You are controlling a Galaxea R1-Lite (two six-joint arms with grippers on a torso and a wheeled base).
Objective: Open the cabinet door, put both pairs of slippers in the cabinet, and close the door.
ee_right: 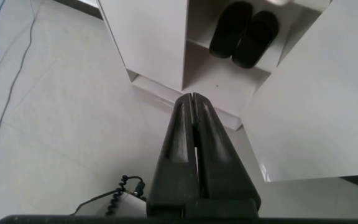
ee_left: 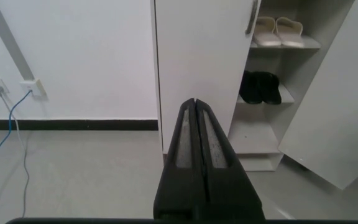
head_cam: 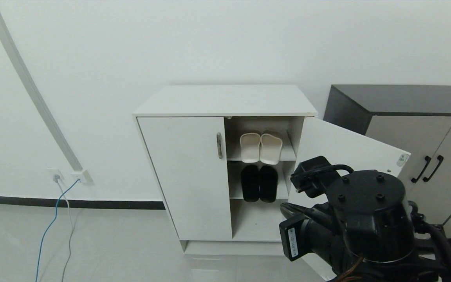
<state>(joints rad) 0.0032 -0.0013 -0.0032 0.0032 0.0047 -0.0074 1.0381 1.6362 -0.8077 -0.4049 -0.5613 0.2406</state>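
Your left pincer [ee_left: 195, 102] and right pincer [ee_right: 194, 96] are closed tight, empty. The white wooden door [head_cam: 343, 152] stands open by a dark grey cabinet [head_cam: 405, 102].

A plain indoor room set up like a home entryway. Ahead of the right hand [ee_right: 194, 98], a white shoe cabinet [head_cam: 186, 176] stands against a bare white wall [head_cam: 225, 39], white slippers [head_cam: 260, 148] and black slippers [head_cam: 259, 183] on its shelves, a grey cabinet [head_cam: 405, 102] just beside it. Glossy floor tiles [head_cam: 112, 243], a black skirting band [head_cam: 69, 203] and wall sockets [head_cam: 80, 176] with trailing cables [head_cam: 47, 231].
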